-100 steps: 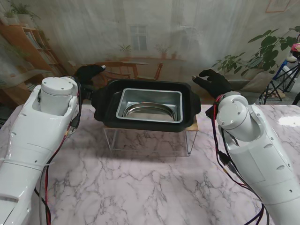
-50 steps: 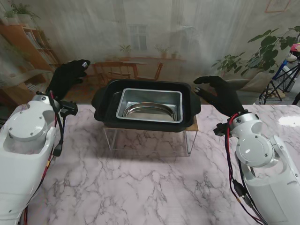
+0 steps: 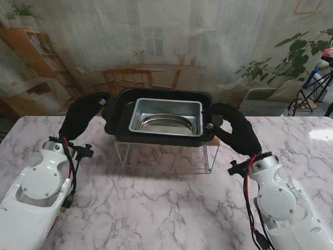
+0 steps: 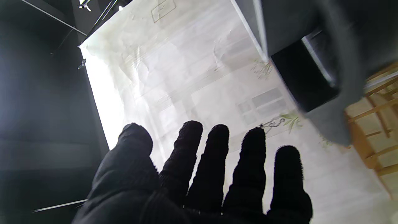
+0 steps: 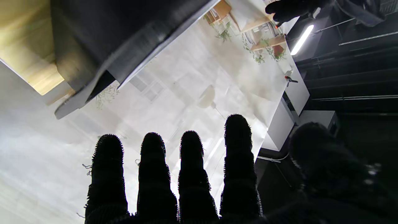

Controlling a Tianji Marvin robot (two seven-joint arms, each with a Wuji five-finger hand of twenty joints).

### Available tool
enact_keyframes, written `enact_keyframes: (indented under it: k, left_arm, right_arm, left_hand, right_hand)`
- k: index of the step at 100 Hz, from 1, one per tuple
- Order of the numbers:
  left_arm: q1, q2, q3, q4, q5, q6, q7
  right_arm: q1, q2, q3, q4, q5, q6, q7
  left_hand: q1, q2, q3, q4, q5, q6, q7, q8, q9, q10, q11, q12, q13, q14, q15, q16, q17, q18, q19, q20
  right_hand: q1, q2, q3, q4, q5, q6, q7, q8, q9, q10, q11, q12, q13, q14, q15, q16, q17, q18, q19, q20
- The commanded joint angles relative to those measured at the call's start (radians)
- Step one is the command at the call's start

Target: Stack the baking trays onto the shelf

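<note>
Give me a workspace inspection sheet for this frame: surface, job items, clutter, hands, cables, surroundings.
Surface: marble table, bare near me.
Job's things: black tray on clear shelf; steel tray nested in it, oval pan inside that.
Clutter: nothing seen.
Hands: left hand and right hand partly open, at the black tray's ends.
Cables: red and black wires along both forearms.
Surroundings: printed backdrop, potted plant at right.

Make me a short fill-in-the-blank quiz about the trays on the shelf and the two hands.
1. The black baking tray sits on a clear ___.
2. Nested in the black tray is a ___ rectangular tray.
3. The left hand and right hand both wear ___ gloves.

Missing words: shelf; silver; black
</note>
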Motion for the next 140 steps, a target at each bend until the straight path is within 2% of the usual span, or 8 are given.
enact_keyframes:
  k: [1, 4, 18, 25, 29, 70, 140]
  left_arm:
    - [0.022, -0.010, 0.015, 0.030, 0.007, 0.000, 0.005]
    - [0.025, -0.011, 0.018, 0.037, 0.013, -0.001, 0.012]
    - [0.033, -0.011, 0.027, 0.080, 0.063, 0.003, 0.024]
    - [0.032, -0.011, 0.030, 0.100, 0.071, 0.008, 0.028]
    - [0.031, -0.013, 0.031, 0.107, 0.067, 0.013, 0.030]
    - [0.035, -0.009, 0.020, 0.119, 0.090, 0.013, 0.023]
    - [0.030, -0.004, 0.017, 0.131, 0.093, 0.019, 0.003]
  right_arm:
    - [-0.019, -0.009, -0.014, 0.034, -0.020, -0.007, -0.005]
    - [-0.021, -0.010, -0.019, 0.045, -0.032, -0.015, -0.020]
    - [-0.032, -0.017, -0.040, 0.095, -0.088, -0.035, -0.087]
    - [-0.036, -0.021, -0.047, 0.114, -0.089, -0.031, -0.109]
    - [-0.037, -0.024, -0.051, 0.122, -0.081, -0.029, -0.116]
    - [-0.067, -0.025, -0.058, 0.128, -0.064, -0.008, -0.115]
    - [-0.061, -0.025, -0.055, 0.133, -0.062, -0.027, -0.115]
  left_hand:
    - [-0.023, 0.048, -0.022, -0.002, -0.003, -0.038, 0.008, 0.000, -0.050, -0.035, 0.002, -0.030, -0.010, -0.035, -0.026, -0.013, -0.022, -0.011, -0.014, -0.030]
    - [-0.025, 0.049, -0.023, -0.002, -0.007, -0.040, 0.006, -0.005, -0.062, -0.037, -0.006, -0.042, -0.015, -0.047, -0.035, -0.019, -0.024, -0.014, -0.022, -0.036]
    - [-0.031, 0.053, -0.023, -0.004, -0.012, -0.045, 0.001, -0.024, -0.081, -0.042, -0.028, -0.079, -0.025, -0.054, -0.063, -0.038, -0.031, -0.016, -0.048, -0.052]
    - [-0.031, 0.054, -0.023, -0.004, -0.014, -0.045, 0.001, -0.026, -0.084, -0.042, -0.028, -0.081, -0.028, -0.058, -0.067, -0.039, -0.035, -0.013, -0.058, -0.055]
    - [-0.030, 0.055, -0.022, -0.004, -0.015, -0.039, 0.000, -0.028, -0.086, -0.040, -0.029, -0.081, -0.033, -0.047, -0.070, -0.039, -0.039, -0.013, -0.065, -0.057]
    - [-0.025, 0.065, -0.022, -0.003, -0.014, -0.037, -0.002, -0.036, -0.078, -0.037, -0.017, -0.074, -0.031, -0.046, -0.069, -0.030, -0.034, -0.014, -0.079, -0.041]
    - [-0.018, 0.071, -0.022, -0.003, -0.012, -0.031, -0.002, -0.031, -0.076, -0.031, -0.015, -0.068, -0.034, -0.041, -0.065, -0.025, -0.036, -0.014, -0.084, -0.022]
  right_hand:
    - [-0.029, -0.010, 0.023, 0.022, 0.014, -0.007, 0.012, 0.007, 0.016, -0.025, 0.015, 0.005, 0.023, -0.037, 0.034, 0.020, 0.000, 0.001, 0.019, 0.013]
    - [-0.030, -0.009, 0.025, 0.022, 0.015, -0.008, 0.013, 0.008, 0.017, -0.027, 0.015, 0.005, 0.024, -0.039, 0.036, 0.020, -0.001, -0.001, 0.023, 0.012]
    - [-0.034, -0.007, 0.034, 0.022, 0.013, -0.008, 0.018, 0.012, 0.024, -0.030, 0.016, 0.007, 0.027, -0.042, 0.041, 0.019, -0.003, 0.000, 0.033, 0.006]
    - [-0.034, -0.007, 0.038, 0.022, 0.016, -0.004, 0.021, 0.014, 0.027, -0.030, 0.016, 0.007, 0.028, -0.042, 0.042, 0.019, -0.007, -0.001, 0.034, 0.003]
    - [-0.031, -0.008, 0.041, 0.022, 0.017, -0.001, 0.021, 0.014, 0.029, -0.029, 0.017, 0.008, 0.027, -0.042, 0.042, 0.019, -0.008, 0.000, 0.035, 0.000]
    - [-0.029, -0.005, 0.056, 0.021, 0.023, 0.002, 0.023, 0.015, 0.039, -0.027, 0.019, 0.010, 0.037, -0.040, 0.048, 0.019, -0.006, 0.003, 0.043, -0.014]
    - [-0.018, 0.000, 0.063, 0.022, 0.021, 0.010, 0.022, 0.014, 0.048, -0.015, 0.024, 0.014, 0.042, -0.038, 0.052, 0.020, -0.004, 0.004, 0.050, -0.026]
